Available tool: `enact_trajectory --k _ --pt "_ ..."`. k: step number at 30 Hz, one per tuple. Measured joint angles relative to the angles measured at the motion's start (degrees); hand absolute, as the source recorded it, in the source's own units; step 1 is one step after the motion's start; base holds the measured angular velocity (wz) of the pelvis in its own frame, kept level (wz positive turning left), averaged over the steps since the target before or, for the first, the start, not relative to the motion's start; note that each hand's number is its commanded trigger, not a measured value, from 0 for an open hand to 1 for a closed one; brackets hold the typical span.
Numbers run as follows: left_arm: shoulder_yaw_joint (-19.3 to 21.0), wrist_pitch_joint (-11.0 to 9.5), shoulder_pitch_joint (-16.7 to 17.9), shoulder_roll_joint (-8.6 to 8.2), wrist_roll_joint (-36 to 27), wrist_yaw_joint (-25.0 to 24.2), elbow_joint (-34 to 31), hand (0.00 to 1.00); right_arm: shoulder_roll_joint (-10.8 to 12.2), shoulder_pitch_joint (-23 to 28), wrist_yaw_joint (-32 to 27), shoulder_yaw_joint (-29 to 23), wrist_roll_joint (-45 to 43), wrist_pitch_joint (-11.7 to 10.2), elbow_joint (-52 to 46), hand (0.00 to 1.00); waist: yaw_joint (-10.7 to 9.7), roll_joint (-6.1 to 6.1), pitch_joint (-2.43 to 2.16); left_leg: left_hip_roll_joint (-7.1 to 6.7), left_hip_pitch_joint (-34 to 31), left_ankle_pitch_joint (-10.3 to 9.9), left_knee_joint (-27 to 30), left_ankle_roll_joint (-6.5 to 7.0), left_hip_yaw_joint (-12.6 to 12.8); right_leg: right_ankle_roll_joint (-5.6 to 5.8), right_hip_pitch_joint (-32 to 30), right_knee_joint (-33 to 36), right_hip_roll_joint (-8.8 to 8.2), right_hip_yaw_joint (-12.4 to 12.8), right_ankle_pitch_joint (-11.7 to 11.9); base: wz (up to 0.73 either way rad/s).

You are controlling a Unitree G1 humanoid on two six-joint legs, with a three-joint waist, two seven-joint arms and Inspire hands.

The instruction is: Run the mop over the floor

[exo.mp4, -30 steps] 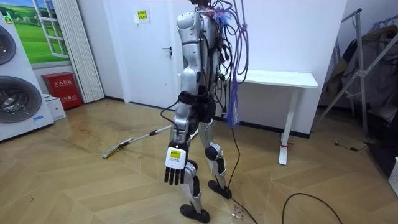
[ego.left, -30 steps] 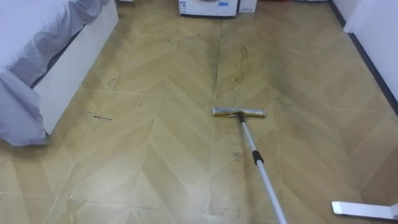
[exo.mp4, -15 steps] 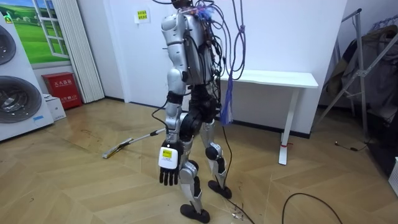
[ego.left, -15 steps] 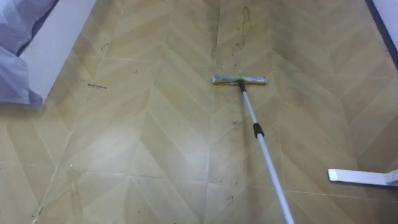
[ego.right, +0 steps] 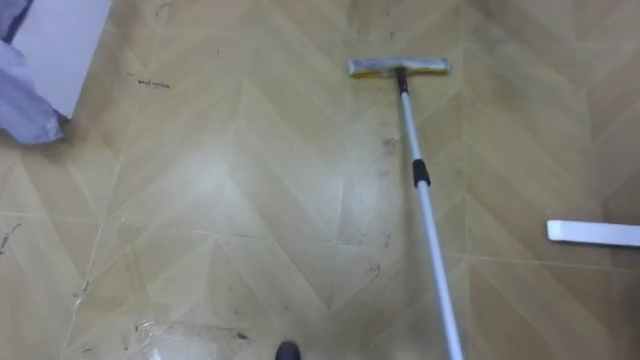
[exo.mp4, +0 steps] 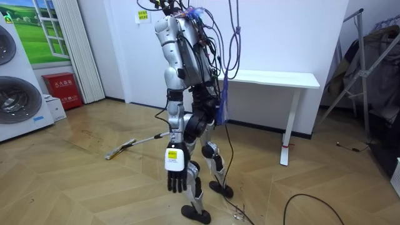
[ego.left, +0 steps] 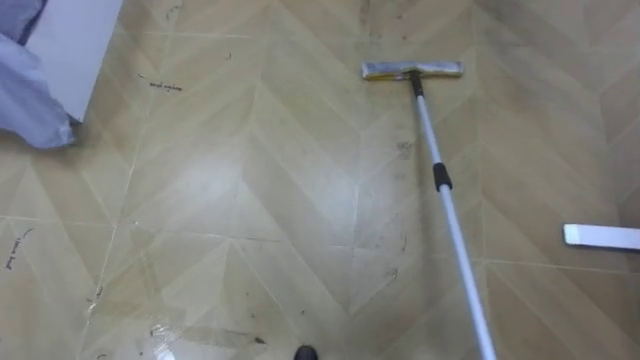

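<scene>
Room view: left hand (exo.mp4: 175,180) hung beside thigh, arm straight down, fingers loosely extended, holding nothing. Flat mop (ego.left: 450,215) lay on wooden floor (ego.left: 250,200) ahead, pole slanting toward robot's right.

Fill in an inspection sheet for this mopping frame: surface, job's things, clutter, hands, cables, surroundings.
Surface: wood floor; dark scuffs; shiny patch at lower left.
Job's things: mop, head flat on the floor, pole running off to the lower right.
Clutter: nothing seen.
Hands: left hand hangs open beside the leg, holding nothing.
Cables: the robot's own, and others on the floor at the right of the room view.
Surroundings: bed at upper left; white bar on the floor at right, likely the desk's foot; desk behind the robot; washers, red box, rack.
</scene>
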Motion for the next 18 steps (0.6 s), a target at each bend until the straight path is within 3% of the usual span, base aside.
enact_trajectory --k 1,3,4,5,6,7,8,9,10,11,13,15,17,18 --pt "-0.15 0.62 -0.01 0.04 0.02 0.02 0.06 0.00 0.02 -0.21 -0.38 0.09 0.29 -0.01 -0.13 1.00 0.70 -0.40 -0.24 -0.44 -3.01 -0.90 3.29 -1.31 -2.35 -1.49 -3.69 -0.67 2.59 3.25 -1.22 -0.10" --pt "-0.47 1.69 -0.50 -1.11 0.15 -0.23 0.46 0.00 -0.45 -1.01 -1.28 0.41 0.18 -0.03 -0.04 1.00 1.35 0.40 -0.46 -0.45 -8.37 -2.64 10.15 -3.23 -2.16 -2.39 -7.33 3.11 2.16 0.87 -2.33 -0.12" --pt "-0.65 2.30 -0.63 -1.34 -0.19 -0.41 0.96 0.00 -0.56 -1.64 -1.50 0.34 0.19 -0.01 0.70 1.00 1.42 0.93 -0.54 0.09 -11.48 -2.93 15.97 -3.63 -1.55 -3.65 -8.62 6.13 1.89 -1.14 -3.70 -0.06" --pt "-0.77 2.32 -0.34 -1.38 -1.71 -0.32 1.68 0.00 -0.20 -3.12 -1.34 0.19 0.21 0.40 2.19 1.00 2.07 0.95 -0.52 1.26 -14.38 -2.78 25.74 -3.63 0.88 -4.88 -9.01 9.23 1.88 -2.06 -5.67 -0.13" --pt "-1.07 2.37 0.14 -1.46 -2.22 -0.26 1.76 0.00 -0.17 -3.65 -1.29 0.25 0.39 0.86 2.60 1.00 2.72 0.52 -0.35 1.68 -15.57 -1.90 32.18 -3.27 2.03 -5.33 -8.92 10.78 1.96 -2.42 -6.66 -0.37" --pt "-1.71 2.38 1.24 -1.61 -3.34 -0.19 1.77 0.00 -0.28 -5.20 -1.03 0.27 0.18 1.85 3.80 1.00 3.32 0.57 -0.56 2.07 -17.81 3.05 44.19 -2.74 4.52 -6.48 -8.97 13.95 2.06 -2.52 -8.61 -0.23" --pt "-2.27 2.18 1.55 -1.44 -4.63 -0.04 1.82 0.00 -0.50 -7.26 -0.52 0.12 -0.34 2.84 4.06 1.00 3.33 0.27 -0.45 1.82 -20.55 7.56 55.02 -2.85 6.51 -7.08 -9.29 16.81 1.89 -2.43 -10.17 -0.13" --pt "-2.69 1.83 1.60 -1.22 -5.43 0.05 1.80 0.00 -0.53 -8.59 -0.25 -0.01 -0.46 3.17 4.07 1.00 3.50 -0.01 -0.34 1.83 -22.42 8.11 60.35 -3.04 7.58 -7.31 -9.71 17.92 1.86 -2.28 -10.63 0.00" --pt "-2.82 1.12 1.55 -0.95 -6.11 0.13 1.60 0.00 -0.63 -11.62 0.60 -0.13 -0.68 3.30 4.06 1.00 4.03 -0.65 0.07 2.04 -26.83 8.12 69.67 -3.31 8.58 -7.64 -10.30 19.31 1.84 -2.03 -10.90 -0.16" --pt "-2.79 0.37 1.36 -0.74 -6.55 0.14 1.24 0.00 -0.64 -14.91 1.42 -0.07 -0.64 3.22 4.10 1.00 4.91 -1.99 0.59 2.27 -31.03 7.68 74.98 -2.96 9.51 -7.65 -10.89 20.18 1.36 -0.69 -10.90 -0.19" --pt "-2.82 -0.22 1.37 -0.76 -6.57 0.06 0.96 0.00 -1.49 -18.95 2.61 -0.06 -0.15 2.95 4.17 1.00 6.11 -4.02 1.35 3.17 -35.38 6.63 75.98 -1.44 10.24 -7.41 -10.82 20.49 0.28 0.95 -10.93 -0.17" --pt "-2.82 -0.64 1.55 -0.75 -6.22 -0.35 1.13 0.00 -2.47 -21.78 4.06 0.27 0.96 2.43 4.80 1.00 6.65 -4.52 1.31 4.37 -36.81 5.92 69.22 -1.35 10.03 -6.52 -10.49 20.94 0.06 1.59 -11.37 -0.03" --pt "-2.63 -0.71 1.48 -0.27 -5.26 -1.97 1.08 0.00 -3.50 -22.40 5.07 1.50 4.55 2.31 4.71 1.00 7.18 -3.55 1.11 5.35 -32.41 5.30 48.77 -0.74 10.10 -4.71 -10.23 21.54 -0.05 1.11 -12.60 0.15" --pt "-2.63 -0.66 1.21 -0.07 -5.24 -2.57 0.90 0.00 -3.65 -22.30 5.23 1.84 5.62 2.34 4.65 1.00 7.18 -3.41 1.15 5.58 -30.36 5.28 42.79 -0.75 10.10 -4.09 -10.22 21.92 -0.08 1.02 -13.07 0.14"
